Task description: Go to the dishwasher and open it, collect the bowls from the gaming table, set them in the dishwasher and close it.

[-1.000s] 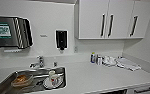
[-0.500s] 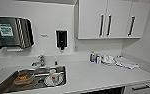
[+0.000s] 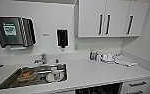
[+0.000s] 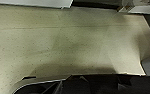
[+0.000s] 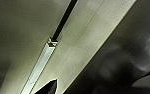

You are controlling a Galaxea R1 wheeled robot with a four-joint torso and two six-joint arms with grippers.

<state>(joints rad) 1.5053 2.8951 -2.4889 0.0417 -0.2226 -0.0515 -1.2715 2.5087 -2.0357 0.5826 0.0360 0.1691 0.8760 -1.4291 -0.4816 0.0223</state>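
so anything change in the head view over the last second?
Nothing moved in the scene. The whole picture shifted slightly, so the camera moved, not the things. The sink with its cup and brownish dish, the soap dispenser and the upper cabinets stayed as they were.

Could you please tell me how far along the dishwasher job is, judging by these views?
Looks unfinished: the robot faces the kitchen counter, and the dishwasher beneath it shows a dark interior, so it appears open. In hand: nothing visibly; the wrist views show floor. Left: no green bowls are on the counter or in the sink, so collecting, loading and closing remain.
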